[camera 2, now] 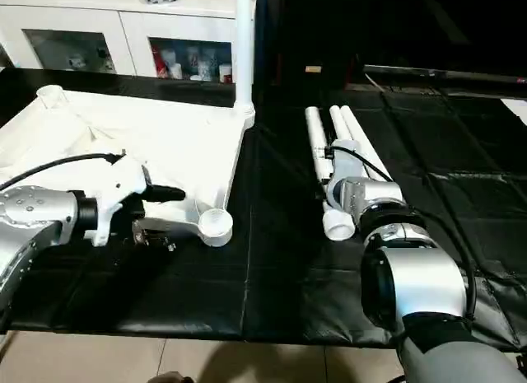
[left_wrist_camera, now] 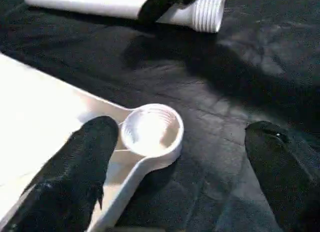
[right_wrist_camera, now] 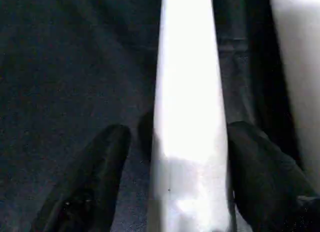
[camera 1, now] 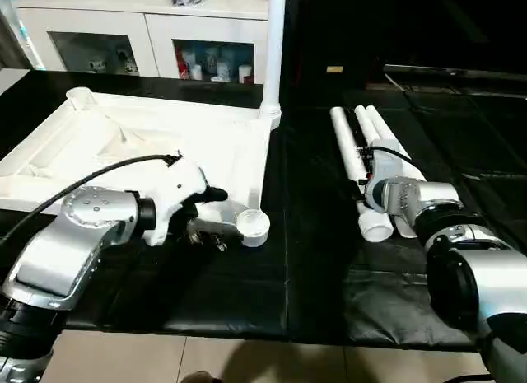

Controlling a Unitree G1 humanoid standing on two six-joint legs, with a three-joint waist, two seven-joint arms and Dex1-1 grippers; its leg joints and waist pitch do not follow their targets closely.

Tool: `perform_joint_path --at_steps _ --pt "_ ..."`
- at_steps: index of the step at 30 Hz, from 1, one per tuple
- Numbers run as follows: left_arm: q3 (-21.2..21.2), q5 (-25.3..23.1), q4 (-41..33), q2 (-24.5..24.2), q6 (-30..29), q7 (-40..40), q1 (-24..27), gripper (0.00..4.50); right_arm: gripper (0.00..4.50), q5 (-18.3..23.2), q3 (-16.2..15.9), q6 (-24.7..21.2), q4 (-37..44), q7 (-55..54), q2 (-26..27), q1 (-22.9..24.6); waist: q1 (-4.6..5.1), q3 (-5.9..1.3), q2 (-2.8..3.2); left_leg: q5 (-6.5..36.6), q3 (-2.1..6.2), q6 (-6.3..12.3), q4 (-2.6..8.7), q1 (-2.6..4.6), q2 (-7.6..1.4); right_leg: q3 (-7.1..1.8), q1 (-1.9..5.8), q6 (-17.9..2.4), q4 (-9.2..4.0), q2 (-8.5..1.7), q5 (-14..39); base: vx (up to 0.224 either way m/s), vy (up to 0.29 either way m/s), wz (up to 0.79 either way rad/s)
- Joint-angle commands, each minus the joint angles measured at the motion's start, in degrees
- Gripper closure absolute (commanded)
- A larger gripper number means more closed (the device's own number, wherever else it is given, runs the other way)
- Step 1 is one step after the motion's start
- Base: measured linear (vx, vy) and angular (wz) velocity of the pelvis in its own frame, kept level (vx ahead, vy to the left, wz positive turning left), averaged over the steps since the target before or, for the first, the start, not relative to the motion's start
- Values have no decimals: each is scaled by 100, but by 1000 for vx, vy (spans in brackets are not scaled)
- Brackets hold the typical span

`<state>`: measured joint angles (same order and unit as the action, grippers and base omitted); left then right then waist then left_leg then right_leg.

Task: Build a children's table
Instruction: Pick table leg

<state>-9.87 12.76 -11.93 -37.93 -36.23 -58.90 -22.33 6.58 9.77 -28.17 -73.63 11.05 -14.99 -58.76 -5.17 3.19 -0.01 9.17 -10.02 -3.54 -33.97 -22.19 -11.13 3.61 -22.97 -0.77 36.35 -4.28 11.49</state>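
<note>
Assembly status: one leg [camera 1: 275,45] fitted, three legs [camera 1: 362,156] loose.

The inverted white plastic table top [camera 1: 148,148] lies on black quilted sheeting. The left gripper [left_wrist_camera: 182,157], fingers apart, straddles a threaded round corner socket [left_wrist_camera: 151,129]; the right gripper [right_wrist_camera: 172,179], fingers apart, brackets a smooth tapered leg.
</note>
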Motion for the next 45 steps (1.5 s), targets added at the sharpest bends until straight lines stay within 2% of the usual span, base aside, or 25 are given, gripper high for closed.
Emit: perform_joint_path --at_steps 1,3,5,6,8,9,12,16,22,25,27,28,30,32,33,34,35,37,38,40,41,42,43,45 --pt "-90 13 -107 -67 -50 -47 39 0 168 -56 4 -196 -177 132 -39 97 -19 -403 20 1200 11 -274 349 108 -150 -232 267 -1243 -347 -323 693 0 0 0" --pt "-115 10 -96 -60 -52 -42 32 0 176 -117 -52 -239 -196 189 -72 138 -13 -395 -11 1198 3 -267 352 104 -148 -233 262 -1229 -360 -317 746 0 0 0" --pt "-124 21 -97 -75 -53 -40 30 0 204 -122 -53 -254 -206 206 -103 151 -22 -397 10 1225 8 -291 351 114 -151 -234 253 -1209 -362 -324 811 0 0 0" --pt "-125 32 -99 -86 -59 -36 25 0 204 -118 -45 -264 -207 221 -118 147 -15 -398 -10 1230 7 -293 353 110 -150 -234 258 -1205 -363 -322 812 0 0 0" --pt "-119 42 -109 -100 -62 -39 30 0 230 -119 -42 -278 -208 225 -125 142 -21 -403 -5 1225 8 -299 350 115 -148 -234 254 -1194 -360 -323 799 0 0 0" --pt "-125 38 -104 -101 -57 -32 32 0 239 -130 -42 -291 -210 237 -135 142 -16 -401 -30 1218 6 -291 353 113 -149 -234 254 -1194 -362 -320 795 0 0 0" --pt "-130 29 -97 -91 -41 -21 40 0 264 -152 -29 -294 -213 267 -140 144 -20 -402 -34 1169 5 -275 348 105 -148 -235 258 -1186 -358 -328 803 0 0 0" --pt "-132 33 -90 -70 -25 2 48 0 268 -113 42 -271 -212 270 -128 141 -22 -405 -35 1115 4 -264 345 105 -150 -237 258 -1193 -354 -329 755 0 0 0" --pt "-106 9 5 -27 -3 102 12 0 270 144 316 -217 -180 195 -121 132 -15 -405 -32 1142 8 -276 348 105 -148 -234 258 -1175 -353 -324 762 0 0 0" --pt "-10 -106 291 203 93 443 -120 0 270 269 455 29 -74 212 -148 130 -11 -405 -40 1193 4 -277 343 103 -139 -239 261 -1167 -365 -326 783 0 0 0" --pt "119 -176 580 491 161 836 -278 0 270 467 659 104 49 289 -165 119 -13 -410 -35 1168 4 -257 340 105 -137 -243 267 -1160 -370 -326 730 0 0 0" --pt "195 -195 718 650 168 1049 -355 0 270 581 779 294 167 382 -153 148 -19 -419 -16 1167 9 -249 332 102 -137 -244 275 -1163 -358 -326 662 0 0 0" --pt "305 -192 892 867 177 1328 -452 0 270 792 978 674 382 641 -119 231 -28 -435 -34 1092 15 -185 324 86 -143 -239 294 -1159 -353 -343 508 0 0 0" --pt "402 -141 970 1053 213 1520 -504 0 270 931 1078 757 602 825 -103 324 -30 -439 -26 1035 15 -127 318 89 -137 -233 298 -1206 -349 -334 412 0 0 0" --pt "508 -122 1059 1276 242 1798 -580 0 270 1152 1241 791 950 1027 -61 453 -29 -438 -44 921 9 -31 311 81 -132 -232 313 -1256 -343 -320 222 0 0 0" --pt "508 -122 1059 1276 242 1798 -580 0 270 1152 1241 791 950 1027 -61 453 -43 -448 -45 884 11 -2 303 84 -139 -232 317 -1265 -339 -332 177 0 0 0" --pt "627 -42 1150 1487 191 2029 -661 0 270 1322 1325 719 1269 1202 -29 571 -39 -444 17 871 17 31 305 85 -130 -224 308 -1297 -335 -320 179 0 0 0" --pt "710 38 1241 1686 212 2188 -768 0 270 1533 1371 657 1789 1484 30 771 -37 -444 -9 895 11 63 304 85 -126 -220 317 -1302 -364 -312 203 0 0 0" --pt "788 95 1336 1846 178 2334 -869 0 270 1749 1380 574 2271 1823 99 962 -45 -451 21 916 19 78 298 92 -132 -225 321 -1299 -358 -323 179 0 0 0" --pt "866 148 1434 2004 139 2470 -973 0 270 1987 1381 455 2753 2180 169 1156 -61 -462 -9 899 32 145 303 95 -147 -220 335 -1286 -354 -324 95 0 0 0" --pt "943 210 1542 2163 106 2587 -1098 0 270 2273 1359 260 3250 2569 237 1365 -61 -456 0 901 25 175 306 103 -134 -216 330 -1294 -368 -306 99 0 0 0" --pt "1099 368 1709 2421 55 2757 -1316 0 270 2659 1279 -16 3937 3082 314 1675 -91 -461 -3 918 39 209 306 110 -158 -218 337 -1277 -373 -328 127 0 0 0" --pt "1191 488 1792 2562 59 2809 -1445 0 270 2861 1221 -168 4267 3326 343 1837 -90 -449 -9 889 29 236 311 97 -140 -221 349 -1264 -391 -311 104 0 0 0" --pt "1396 736 1891 2806 14 2910 -1650 0 270 3103 1124 -366 4716 3546 382 2065 -134 -457 -22 864 43 268 310 100 -156 -213 344 -1306 -396 -338 130 0 0 0"
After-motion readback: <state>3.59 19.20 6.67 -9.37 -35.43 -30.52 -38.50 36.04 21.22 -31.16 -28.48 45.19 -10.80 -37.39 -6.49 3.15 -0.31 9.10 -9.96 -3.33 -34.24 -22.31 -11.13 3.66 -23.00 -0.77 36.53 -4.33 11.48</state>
